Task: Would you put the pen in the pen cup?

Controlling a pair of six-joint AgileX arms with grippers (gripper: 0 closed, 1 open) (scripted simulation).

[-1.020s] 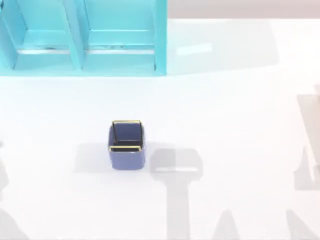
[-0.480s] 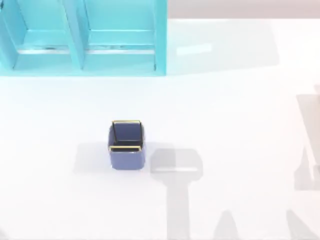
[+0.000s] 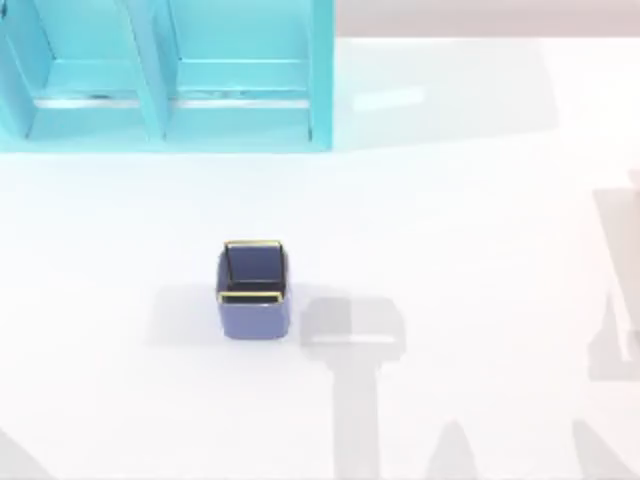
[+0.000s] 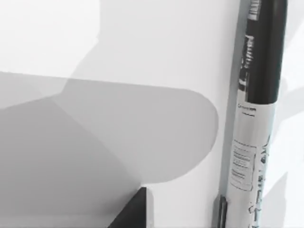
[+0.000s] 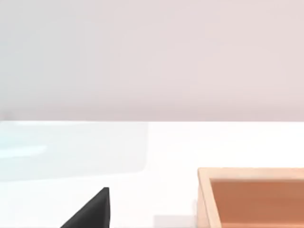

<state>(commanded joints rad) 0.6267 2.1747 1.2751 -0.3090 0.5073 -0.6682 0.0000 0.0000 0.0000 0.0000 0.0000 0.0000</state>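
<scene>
Pen (image 4: 254,118) lies on table (image 4: 142,47) near left gripper's finger (image 4: 135,211); cup (image 3: 254,290) stands upright mid-table; can't tell finger state for either gripper.

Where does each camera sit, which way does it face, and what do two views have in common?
Top view: above the table, looking down on the pen cup and turquoise shelf unit.
Left wrist view: on the left arm, facing the tabletop and the pen; a dark fingertip shows.
Right wrist view: on the right arm, looking level across the table at a wooden tray.
All share the white table.
</scene>
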